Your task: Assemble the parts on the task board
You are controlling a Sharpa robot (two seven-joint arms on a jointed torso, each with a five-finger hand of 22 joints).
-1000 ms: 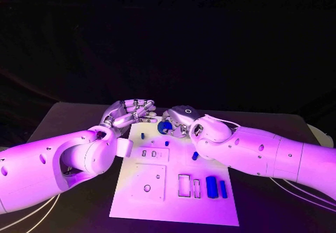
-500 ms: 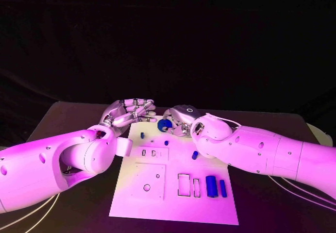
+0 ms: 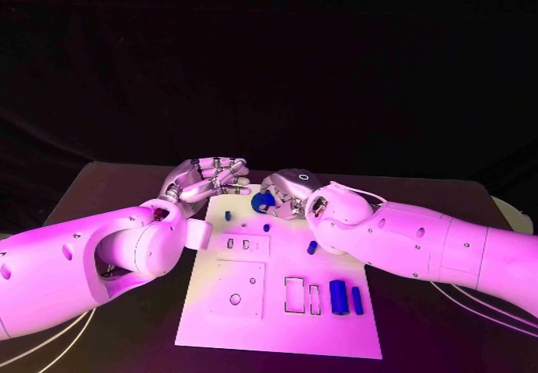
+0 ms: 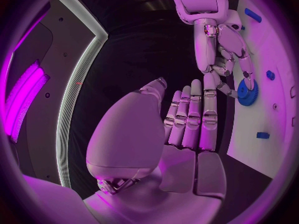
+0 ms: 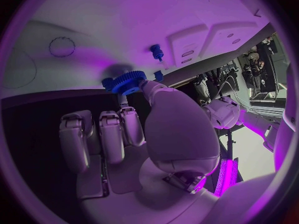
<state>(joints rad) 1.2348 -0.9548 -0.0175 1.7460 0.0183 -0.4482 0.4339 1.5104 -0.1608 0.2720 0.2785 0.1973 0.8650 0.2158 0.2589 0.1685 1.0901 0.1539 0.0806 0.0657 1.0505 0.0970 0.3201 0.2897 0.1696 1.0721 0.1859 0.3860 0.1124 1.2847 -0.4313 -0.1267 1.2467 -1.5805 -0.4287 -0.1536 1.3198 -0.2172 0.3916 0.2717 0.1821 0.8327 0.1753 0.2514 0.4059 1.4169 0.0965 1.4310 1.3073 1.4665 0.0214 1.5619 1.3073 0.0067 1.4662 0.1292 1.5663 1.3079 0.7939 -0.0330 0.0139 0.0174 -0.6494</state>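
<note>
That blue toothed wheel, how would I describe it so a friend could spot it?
Start at the white task board and go to its far edge, where both hands meet. The blue gear sits in the right hand; unlike the plain blue pieces, it is round with teeth.

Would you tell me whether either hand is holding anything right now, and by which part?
The right hand pinches the blue gear by its toothed rim, over the task board. The left hand holds nothing.

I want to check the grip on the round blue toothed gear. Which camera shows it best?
The right wrist view: the round blue toothed gear shows its teeth, pinched by the right hand. The left wrist view shows it at those fingertips. In the head view it is a partly hidden blue spot.
</note>
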